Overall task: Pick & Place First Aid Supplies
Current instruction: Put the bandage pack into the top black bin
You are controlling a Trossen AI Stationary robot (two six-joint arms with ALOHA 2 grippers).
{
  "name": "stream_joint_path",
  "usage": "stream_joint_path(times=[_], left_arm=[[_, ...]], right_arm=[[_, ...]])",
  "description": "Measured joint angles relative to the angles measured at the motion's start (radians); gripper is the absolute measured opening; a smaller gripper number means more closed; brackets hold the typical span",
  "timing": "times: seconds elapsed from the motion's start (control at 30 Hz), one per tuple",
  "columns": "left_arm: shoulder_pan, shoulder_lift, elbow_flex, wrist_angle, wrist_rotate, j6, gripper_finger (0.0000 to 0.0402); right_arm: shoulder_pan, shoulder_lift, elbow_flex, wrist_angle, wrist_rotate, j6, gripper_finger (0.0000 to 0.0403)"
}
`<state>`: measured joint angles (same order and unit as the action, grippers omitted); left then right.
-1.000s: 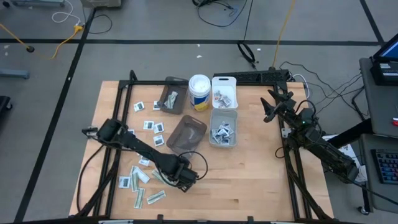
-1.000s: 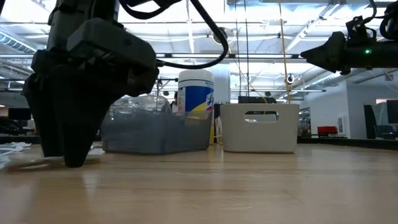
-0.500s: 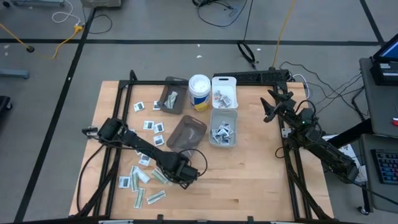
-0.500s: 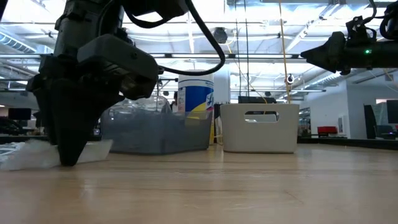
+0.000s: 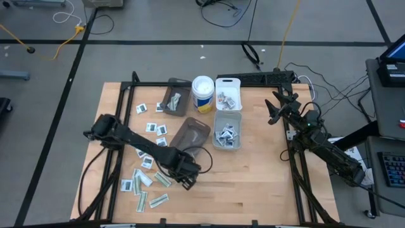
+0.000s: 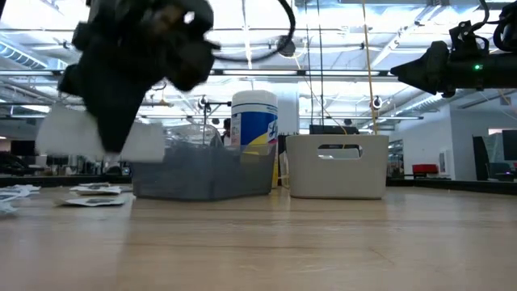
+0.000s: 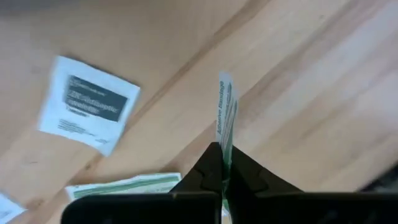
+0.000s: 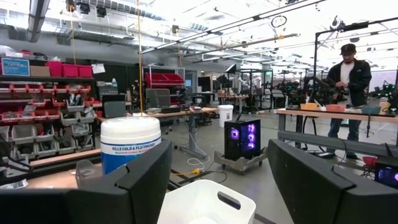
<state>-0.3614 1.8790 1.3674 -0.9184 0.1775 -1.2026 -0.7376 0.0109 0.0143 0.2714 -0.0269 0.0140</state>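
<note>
My left gripper (image 5: 188,178) hangs over the table's near left part, shut on a narrow pale green-white strip packet (image 7: 225,109), which shows as a pale band (image 6: 149,144) in the low view. Below it, loose first aid supplies lie flat on the wood: a white square packet with dark print (image 7: 87,106), another green strip (image 7: 124,186) and several more (image 5: 142,180). My right gripper (image 8: 217,180) waits at the far right (image 5: 276,109), open, with nothing between its fingers. My left gripper pinches the strip packet between its two fingers (image 7: 208,168), one flat face toward each finger. The fingers come from above, pointing steeply down. The strip's edge (image 7: 224,140) sticks out past the fingertips. The packet is lifted clear of the table.
Two smoky bins (image 5: 174,101) (image 5: 190,136), a white bin (image 5: 228,92) and a clear bin (image 5: 226,130) holding packets stand mid-table beside a white wipes canister (image 5: 202,94). Bare wood lies toward the near right. A person stands far off in the room (image 8: 348,87).
My left gripper has shut on the strip packet on the table and then risen with it. The packet, which lay flat on the wood, now hangs clear above the other packets.
</note>
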Motion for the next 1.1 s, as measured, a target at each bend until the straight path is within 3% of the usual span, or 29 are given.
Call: stream_joint_path(times=[0.5, 0.8, 1.1], left_arm=[[0.077, -0.240, 0.002, -0.249, -0.021, 0.132, 0.0002], [0.375, -0.264, 0.003, -0.398, -0.005, 0.456, 0.0001], [0.704, -0.264, 0.003, -0.425, -0.001, 0.725, 0.0001]], right_arm=[[0.000, 0.000, 0.000, 0.000, 0.000, 0.000, 0.0263], [0.000, 0.000, 0.000, 0.000, 0.000, 0.000, 0.0263], [0.000, 0.000, 0.000, 0.000, 0.000, 0.000, 0.0263]])
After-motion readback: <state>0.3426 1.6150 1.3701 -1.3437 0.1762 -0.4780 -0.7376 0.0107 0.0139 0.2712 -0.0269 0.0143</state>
